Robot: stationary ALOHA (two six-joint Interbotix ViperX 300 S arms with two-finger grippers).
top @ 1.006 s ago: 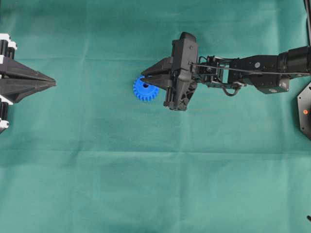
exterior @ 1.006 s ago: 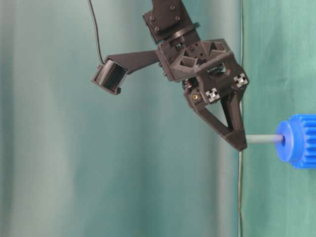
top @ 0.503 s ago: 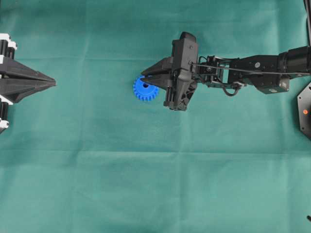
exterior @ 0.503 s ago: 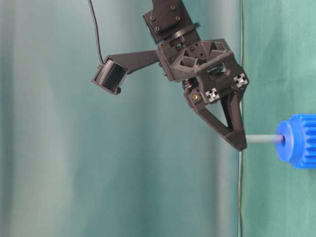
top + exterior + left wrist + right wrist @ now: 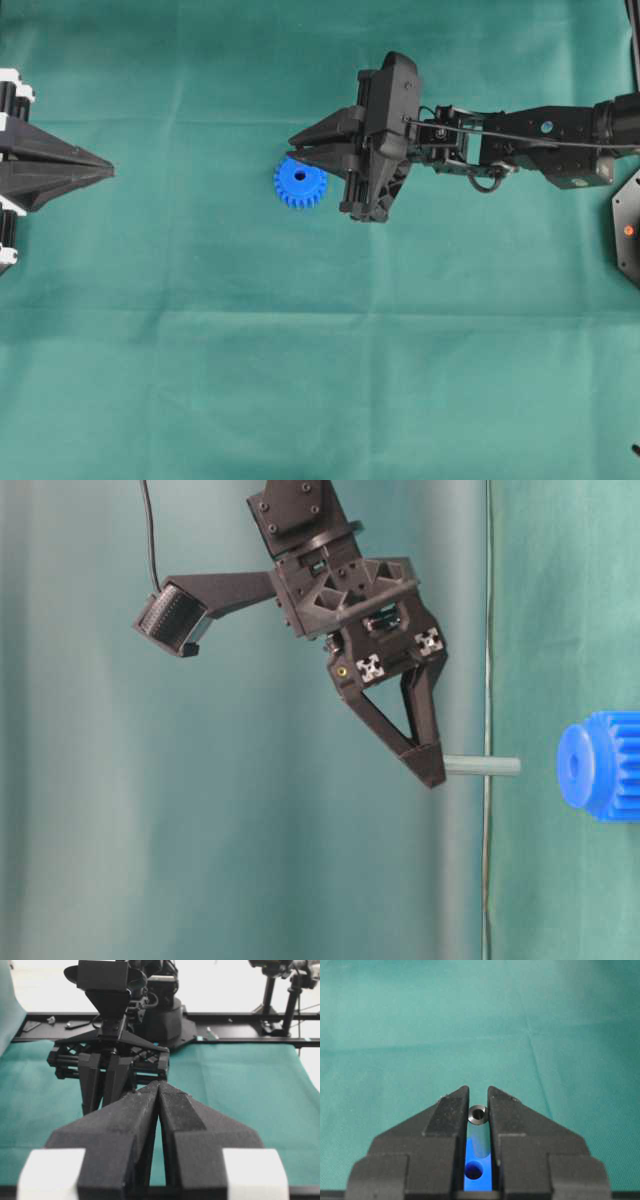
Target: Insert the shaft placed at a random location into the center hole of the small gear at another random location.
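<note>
Shaft in grip, not in hole

Status: my right gripper point(image 5: 432, 773) is clamped on the shaft point(image 5: 482, 766). Table-level view shows the pin sticking out from the fingertips toward the small gear point(image 5: 598, 766), with a clear gap between the pin's free end and the gear's hub. Not inserted, not touching.

Gear sits flat on the green cloth point(image 5: 300, 380), about mid-table, just left of my right gripper in the overhead view point(image 5: 301, 183). Center hole point(image 5: 300, 176) shows open and dark there, nothing in it. My fingertips overlap the gear's upper right edge in that view, but that is height, not contact.

Right wrist view: shaft point(image 5: 478, 1132) is pinched between my two pads point(image 5: 449, 1112), roughly centred, with the blue gear and its hole point(image 5: 473, 1172) visible below it in the slot. Pin axis looks roughly lined up with the hole, slightly off in the table-level view; hard to call exactly.

Left gripper point(image 5: 105, 172) is parked at the far left of the table, fingers together, holding nothing, well apart from the work.

Done: shaft picked up and brought over the gear.
Left: fine alignment over the hole, push the pin into the hub, let go, back off. My read is about two thirds through, with the fussy part outstanding. Main risk is nudging the loose gear sideways.
</note>
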